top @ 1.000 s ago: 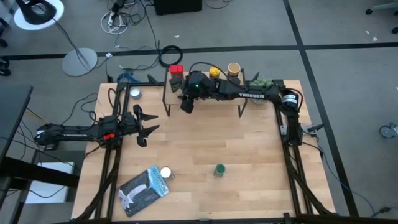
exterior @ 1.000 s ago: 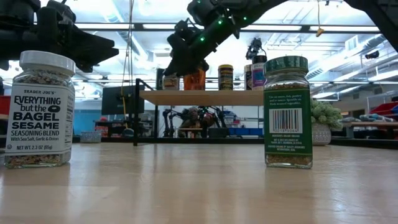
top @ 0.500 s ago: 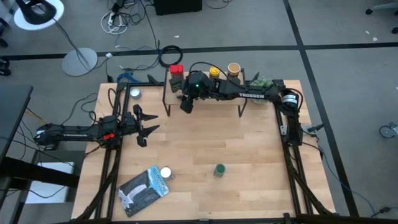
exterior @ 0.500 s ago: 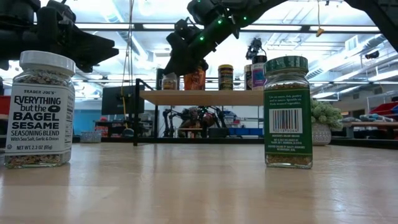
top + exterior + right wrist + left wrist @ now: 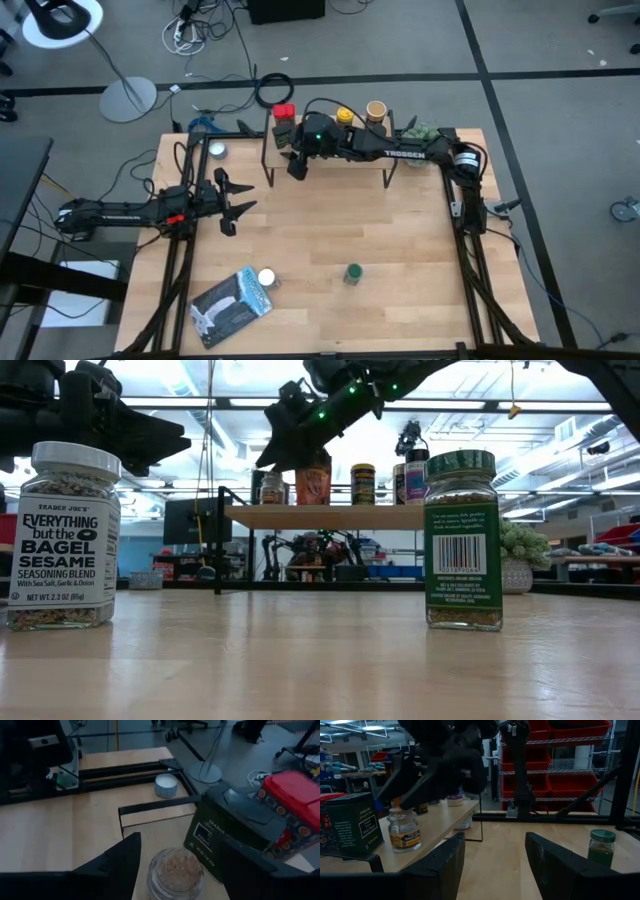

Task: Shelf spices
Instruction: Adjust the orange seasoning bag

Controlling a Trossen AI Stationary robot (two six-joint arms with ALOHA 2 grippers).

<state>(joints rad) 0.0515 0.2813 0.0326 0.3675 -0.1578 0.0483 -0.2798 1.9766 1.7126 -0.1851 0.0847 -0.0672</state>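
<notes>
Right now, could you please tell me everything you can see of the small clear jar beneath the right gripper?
The small clear jar looks like glass, with tan powder showing through its top and a yellow label on its side. It stands upright on the shelf, beside a dark green tin. The right gripper hovers just above it, fingers open to either side, not touching.

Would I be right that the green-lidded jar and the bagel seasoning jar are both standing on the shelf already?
Not quite: the green-lidded jar and bagel seasoning jar both stand on the tabletop, not on the shelf, as the high view shows.
</notes>
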